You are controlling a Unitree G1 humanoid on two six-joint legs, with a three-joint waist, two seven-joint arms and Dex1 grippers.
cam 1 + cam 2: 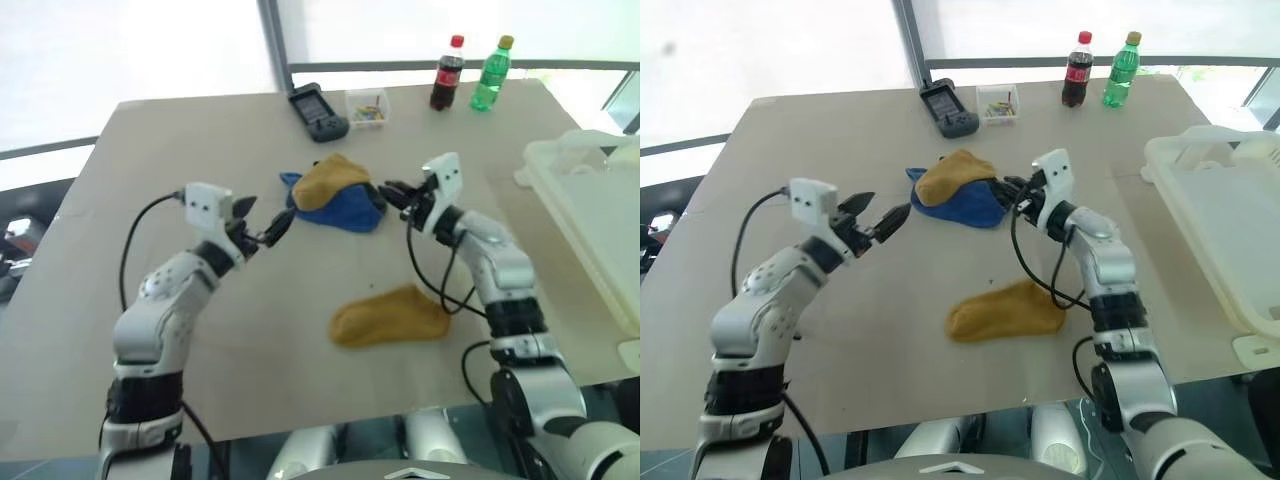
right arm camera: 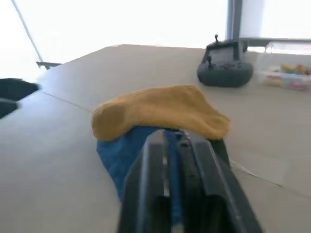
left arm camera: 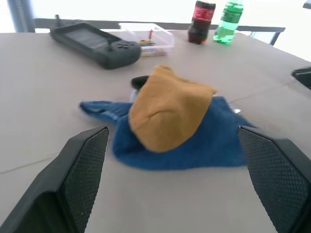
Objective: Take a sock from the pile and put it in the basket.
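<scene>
My right tool is clenched, its two fingers pressed together at the right edge of the pile; in its wrist view a strip of blue shows between the shut fingers, so it may be pinching the blue sock, though I cannot tell for certain. My left tool stands released, fingers spread wide, just off the pile's left side and aimed at it. The sock I judge to be the target is the mustard-yellow one draped over the top of the pile, which sits mid-desk between my two tools. From the left tool it lies straight ahead and framed between the open fingers, a humped shape whose long axis runs roughly along the line of that tool, so a short push forward would bring the fingers to either side of it. From the right tool it sits just above and beyond the fingertips, touching the blue fabric beneath. A second yellow sock lies flat and alone on the desk, nearer to me, its length running left to right, closer to my right arm. The basket stands at the desk's right edge, well apart from the pile, so whatever is lifted has to travel rightward. Bottles, a small clear box and a dark handset stand along the far side.
</scene>
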